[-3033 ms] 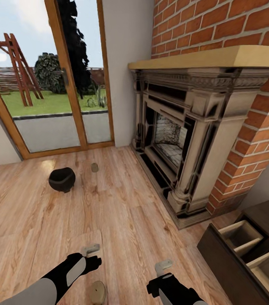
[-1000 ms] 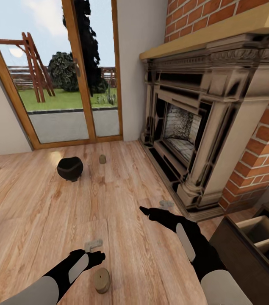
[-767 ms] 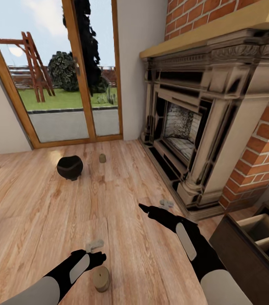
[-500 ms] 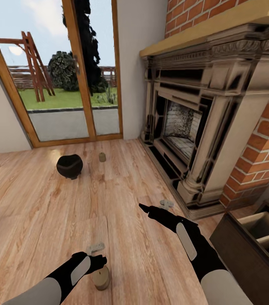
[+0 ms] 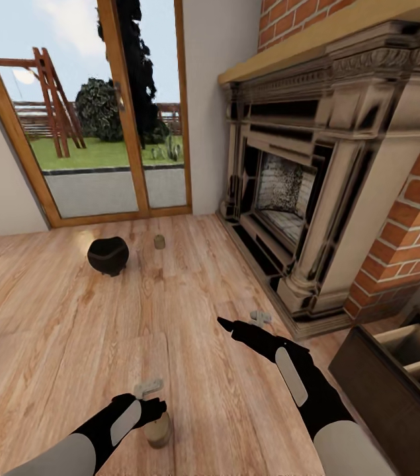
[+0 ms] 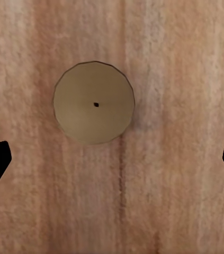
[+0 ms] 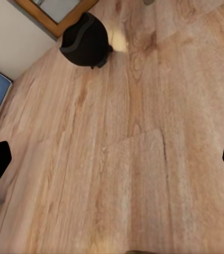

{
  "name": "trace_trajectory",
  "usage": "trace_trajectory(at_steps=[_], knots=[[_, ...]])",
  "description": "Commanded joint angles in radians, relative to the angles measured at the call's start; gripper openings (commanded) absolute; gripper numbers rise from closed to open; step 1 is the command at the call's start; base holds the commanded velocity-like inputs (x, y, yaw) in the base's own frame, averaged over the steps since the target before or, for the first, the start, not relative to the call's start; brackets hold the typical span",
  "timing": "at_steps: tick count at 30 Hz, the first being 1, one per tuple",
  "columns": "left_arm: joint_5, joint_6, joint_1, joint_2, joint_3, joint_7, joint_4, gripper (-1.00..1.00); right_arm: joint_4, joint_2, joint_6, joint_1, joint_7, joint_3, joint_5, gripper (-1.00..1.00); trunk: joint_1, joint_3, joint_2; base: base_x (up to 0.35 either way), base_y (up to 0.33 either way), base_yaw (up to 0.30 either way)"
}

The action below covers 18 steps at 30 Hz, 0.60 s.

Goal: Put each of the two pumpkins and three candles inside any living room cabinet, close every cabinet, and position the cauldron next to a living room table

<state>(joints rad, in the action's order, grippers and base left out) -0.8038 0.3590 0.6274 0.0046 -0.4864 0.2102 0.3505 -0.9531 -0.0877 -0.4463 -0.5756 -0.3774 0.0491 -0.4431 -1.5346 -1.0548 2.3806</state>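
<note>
Our left gripper (image 6: pixel 112 153), jaws spread wide, hangs above the squat tan cylindrical candle (image 6: pixel 93 102) standing upright on the wooden plank floor (image 5: pixel 51 317), axis vertical. Our right gripper (image 7: pixel 112 159) is open too; the black round-bellied cauldron (image 5: pixel 108 255) sits near the glass door.

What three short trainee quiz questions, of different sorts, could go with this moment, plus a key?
1. True or false: the near candle stands upright on the wood floor, below the left gripper.
2. Multiple choice: the cauldron is A) inside the cabinet, B) on the floor near the glass door, C) on the fireplace hearth.
3. Fill in: the cabinet's drawers at the head view's right edge are ____.

Key
1. True. The left wrist view looks straight down on its round top and wick, with the jaws wide apart.
2. B. A far candle stands beside it.
3. Open, showing pale interiors. The right gripper hangs over bare floor, away from them.
</note>
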Motion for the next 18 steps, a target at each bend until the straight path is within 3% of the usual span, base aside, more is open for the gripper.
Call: trace_trajectory(at_steps=[1, 18], knots=[[0.0, 0.0, 0.0, 0.0, -0.001, 0.0, 0.0, 1.0, 0.0, 0.0, 0.0, 0.0, 0.0, 0.0, 0.0, 1.0, -0.004, -0.003, 0.007, 0.0, 0.0, 0.0], [0.0, 0.004, 0.0, 0.003, 0.0, 0.0, 0.001, 1.0, 0.0, -0.001, -0.003, 0.0, -0.001, 0.002, -0.003, 1.0, -0.066, -0.057, 0.12, 0.0, 0.0, 0.0]])
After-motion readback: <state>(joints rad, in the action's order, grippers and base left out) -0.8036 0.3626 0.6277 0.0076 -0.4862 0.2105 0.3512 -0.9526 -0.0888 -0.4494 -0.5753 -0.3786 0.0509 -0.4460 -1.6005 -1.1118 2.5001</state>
